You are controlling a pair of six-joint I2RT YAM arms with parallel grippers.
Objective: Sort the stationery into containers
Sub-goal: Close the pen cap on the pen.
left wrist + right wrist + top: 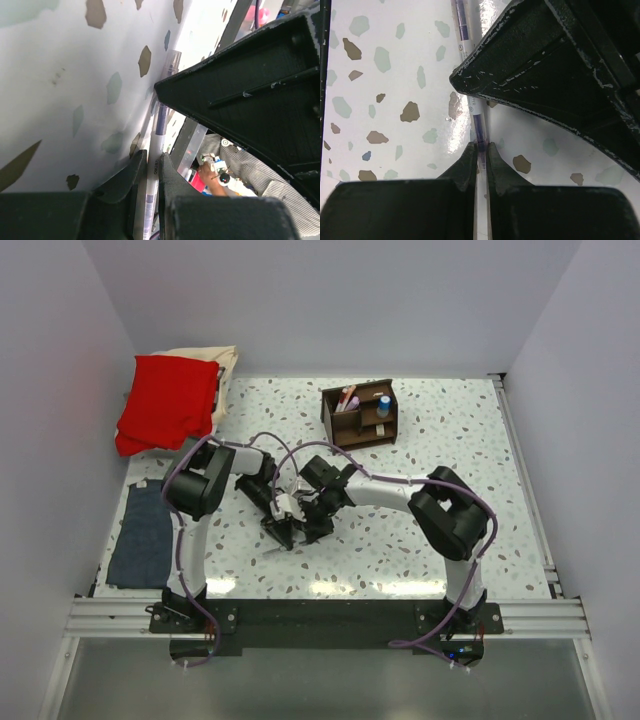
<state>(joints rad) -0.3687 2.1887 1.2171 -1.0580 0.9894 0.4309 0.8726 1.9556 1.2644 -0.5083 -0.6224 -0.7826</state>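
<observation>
Pen [475,114] lies on table [395,75], pinched by left gripper [152,167] and right gripper [481,150].

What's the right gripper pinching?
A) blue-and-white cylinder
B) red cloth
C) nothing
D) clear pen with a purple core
D: in the right wrist view, the right gripper has its fingers closed on a clear pen with purple inside, lying on the speckled table.

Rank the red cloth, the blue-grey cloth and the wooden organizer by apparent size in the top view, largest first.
1. red cloth
2. blue-grey cloth
3. wooden organizer, only slightly smaller than the blue-grey cloth
</observation>
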